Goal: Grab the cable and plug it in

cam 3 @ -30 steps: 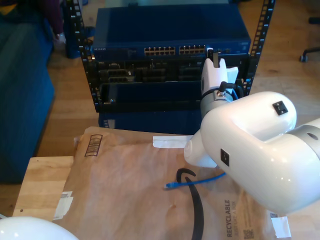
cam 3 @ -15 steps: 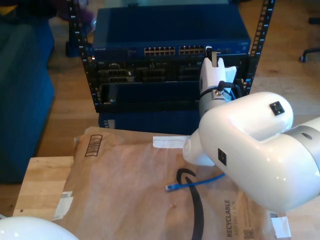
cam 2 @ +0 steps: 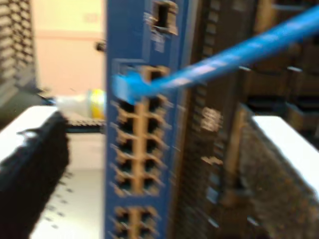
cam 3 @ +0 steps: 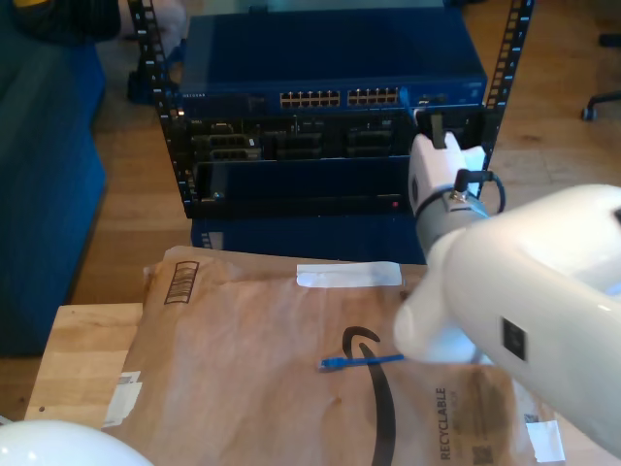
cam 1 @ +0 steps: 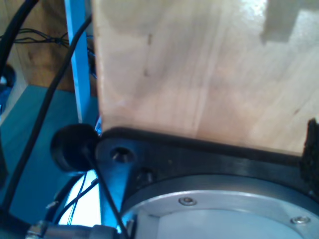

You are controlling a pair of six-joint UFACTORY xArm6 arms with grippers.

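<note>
My second gripper is up at the switch in the rack, near the exterior view's right end of the port row. Along its wrist view the cable runs taut, its plug sitting right at a port in the blue faceplate; whether it is seated, I cannot tell. The jaws look spread, with the cable running between them. The cable's other plug lies on the brown paper covering the tabletop. My first gripper's jaws: cannot tell; its wrist view looks along pale wood.
</note>
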